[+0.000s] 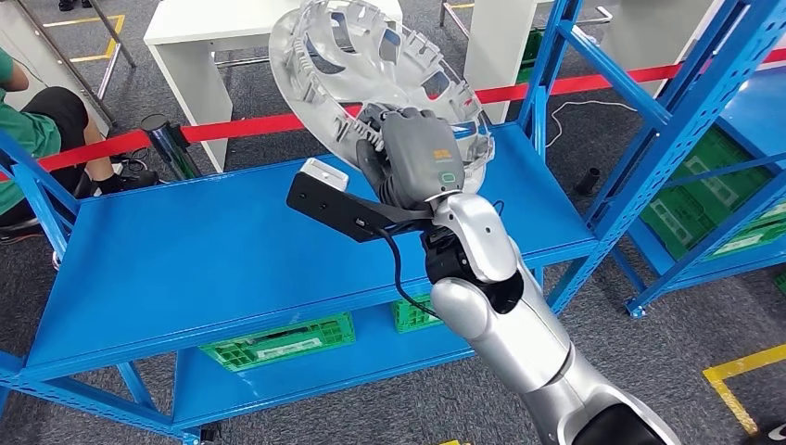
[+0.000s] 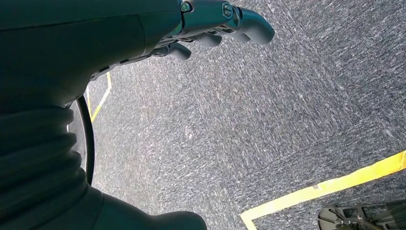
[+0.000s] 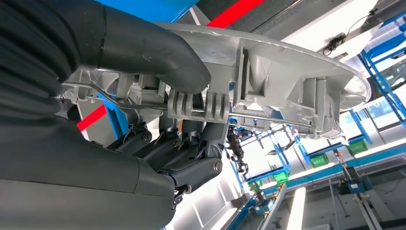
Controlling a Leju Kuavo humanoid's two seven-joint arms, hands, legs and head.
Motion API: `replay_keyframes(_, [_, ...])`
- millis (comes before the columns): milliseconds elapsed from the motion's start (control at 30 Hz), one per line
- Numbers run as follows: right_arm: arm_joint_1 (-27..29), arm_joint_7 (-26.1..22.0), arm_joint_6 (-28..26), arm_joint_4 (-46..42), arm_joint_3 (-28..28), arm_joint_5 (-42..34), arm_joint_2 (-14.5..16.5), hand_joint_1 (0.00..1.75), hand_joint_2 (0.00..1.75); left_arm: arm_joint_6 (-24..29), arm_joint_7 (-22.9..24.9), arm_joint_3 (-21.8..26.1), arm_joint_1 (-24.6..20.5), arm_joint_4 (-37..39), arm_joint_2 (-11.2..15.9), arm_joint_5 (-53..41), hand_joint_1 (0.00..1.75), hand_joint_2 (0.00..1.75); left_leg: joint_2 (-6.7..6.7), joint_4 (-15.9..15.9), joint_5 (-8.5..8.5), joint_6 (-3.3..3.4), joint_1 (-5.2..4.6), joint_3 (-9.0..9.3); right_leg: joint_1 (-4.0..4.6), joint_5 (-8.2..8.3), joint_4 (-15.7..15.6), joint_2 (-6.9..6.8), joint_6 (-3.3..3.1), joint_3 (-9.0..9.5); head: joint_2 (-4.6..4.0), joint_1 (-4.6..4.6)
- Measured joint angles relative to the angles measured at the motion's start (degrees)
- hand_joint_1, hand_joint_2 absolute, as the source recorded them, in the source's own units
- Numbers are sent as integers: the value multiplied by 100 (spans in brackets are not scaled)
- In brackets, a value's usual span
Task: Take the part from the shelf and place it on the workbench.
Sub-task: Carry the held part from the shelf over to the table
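Head view first: you saw the right hand raised above the blue shelf, gripping the part, a round silver-grey wheel-cover-like disc with cut-out windows. The part was held tilted, lifted off the top shelf board, its lower rim at the fingers. Around it you had plenty to mind: a red barrier tape ran across behind the shelf, a black post stood at its bend, and a white workbench stood beyond that tape. A person in green sat at the far left, just beside the shelf's corner upright. Green crates sat on the lower shelf board, and a second blue rack with more green crates stood to the right, its slanted upright well away from the part.

Left wrist view: you saw the left hand hanging over grey carpet with nothing in it and its dark fingers curled in. A yellow floor line crossed the carpet nearby.

Right wrist view: you saw the thick grey thumb pressed on the part's ribbed back while the darker fingers clamped from the other side. Blue racks with green crates showed beyond.
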Motion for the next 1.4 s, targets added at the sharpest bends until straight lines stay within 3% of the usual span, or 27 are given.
replay_keyframes(100, [-5,-5,13,14,8,3,0,175,175,-21,25,24,1,0,2,26,0,175,0,8,-7,10,-8,-3,-4,1,-4,-1,6,1,0,0])
replay_keyframes(233, [-15,-18,32,29,22,8,1,175,175,-25,71,69,3,-4,5,60,0,175,-1,27,-41,73,-37,-8,-26,3,-28,-5,46,11,0,-2])
replay_keyframes(333, [-36,-21,35,28,34,14,4,175,175,-32,73,77,2,-7,-14,62,0,175,13,-111,16,122,18,78,-6,-71,45,-7,100,-5,0,7])
replay_keyframes(367, [-47,-26,35,28,39,16,5,175,175,-34,72,78,1,-7,-22,62,0,175,22,-161,38,140,45,111,-4,-188,231,-8,124,-86,0,14])
replay_keyframes(467, [-60,-41,36,37,50,20,-2,175,175,-36,73,83,0,-9,-28,63,0,175,44,-176,45,162,74,126,-72,-653,1233,-12,205,-584,0,27])
replay_keyframes(500, [-57,-42,37,46,52,22,-9,175,175,-38,73,85,2,-9,-28,62,0,175,45,-159,40,153,84,120,-104,-683,1430,-13,237,-693,0,26])
replay_keyframes(533, [-56,-43,39,56,56,27,-17,175,175,-39,74,86,3,-9,-29,62,0,175,44,-133,32,132,102,111,-135,-601,1422,-15,270,-703,0,26])
replay_keyframes(567, [-56,-49,42,64,61,36,-24,175,175,-42,74,87,3,-10,-31,62,0,175,41,-98,13,103,127,99,-166,-430,1212,-18,302,-609,0,27])
replay_keyframes(633, [-61,-80,44,69,78,60,-37,175,175,-52,74,89,2,-14,-30,62,0,175,34,4,-44,7,169,59,-203,-102,520,-23,360,-263,0,32])
replay_keyframes(700, [-63,-110,40,68,96,79,-53,175,175,-65,76,91,-2,-17,-27,55,0,175,24,93,-78,-101,172,14,-197,-10,183,5,314,-93,0,34])
replay_keyframes(800, [-51,-120,22,67,110,114,-74,175,175,-74,86,92,-3,-16,-30,39,0,175,9,107,-59,-232,180,-23,-180,-1,187,40,135,-146,0,28])
replay_keyframes(833, [-50,-121,16,66,113,128,-76,175,175,-77,90,92,-1,-16,-31,33,0,175,13,149,-122,-259,191,-50,-178,26,179,38,86,-165,0,27])
replay_keyframes(867, [-50,-122,13,66,113,142,-76,175,175,-78,91,92,-1,-15,-33,25,0,175,17,291,-265,-276,194,-106,-179,56,165,35,37,-183,0,25])
replay_keyframes(933, [-47,-124,11,65,114,160,-79,175,175,-79,93,92,-6,-15,-34,9,0,175,22,904,-713,-281,186,-308,-162,109,157,26,-33,-237,0,22])
replay_keyframes(1000, [-31,-123,12,66,115,171,-85,175,175,-81,102,92,-10,-15,-32,2,0,175,20,1502,-1011,-266,170,-454,-126,167,159,22,-69,-311,0,23])
replay_keyframes(1033, [-18,-123,12,67,115,175,-88,175,175,-82,105,92,-11,-15,-31,2,0,175,20,1563,-1013,-247,161,-414,-108,199,160,22,-76,-350,0,23])
replay_keyframes(1067, [-6,-123,13,67,115,178,-90,175,175,-83,108,92,-13,-15,-31,1,0,175,20,1418,-926,-217,148,-271,-93,234,160,24,-76,-390,0,24])
replay_keyframes(1167, [12,-136,19,65,117,182,-93,175,175,-84,109,91,-42,-21,-30,-1,0,175,18,368,-640,-112,86,431,-67,346,148,28,-34,-482,0,27])
replay_keyframes(1200, [13,-146,25,63,119,184,-94,175,175,-84,109,91,-54,-24,-29,-1,0,175,14,144,-608,-95,60,556,-68,386,136,24,-2,-496,0,27])
replay_keyframes(1267, [13,-181,46,62,125,185,-96,175,175,-84,109,91,-65,-27,-28,0,0,175,7,43,-549,-66,14,564,-84,475,91,13,73,-502,0,27])
replay_keyframes(1333, [13,-219,77,61,128,179,-102,175,175,-84,109,92,-61,-27,-36,5,0,175,25,-21,-437,18,33,515,-89,481,82,12,142,-531,0,26])
replay_keyframes(1367, [9,-229,95,61,128,173,-106,175,175,-83,109,92,-60,-28,-38,10,0,175,40,-54,-368,61,48,481,-84,362,162,9,167,-574,0,31])
replay_keyframes(1400, [6,-233,112,61,128,167,-111,175,175,-81,109,93,-59,-31,-40,16,0,175,54,-79,-299,96,65,431,-84,141,358,5,185,-644,0,37])
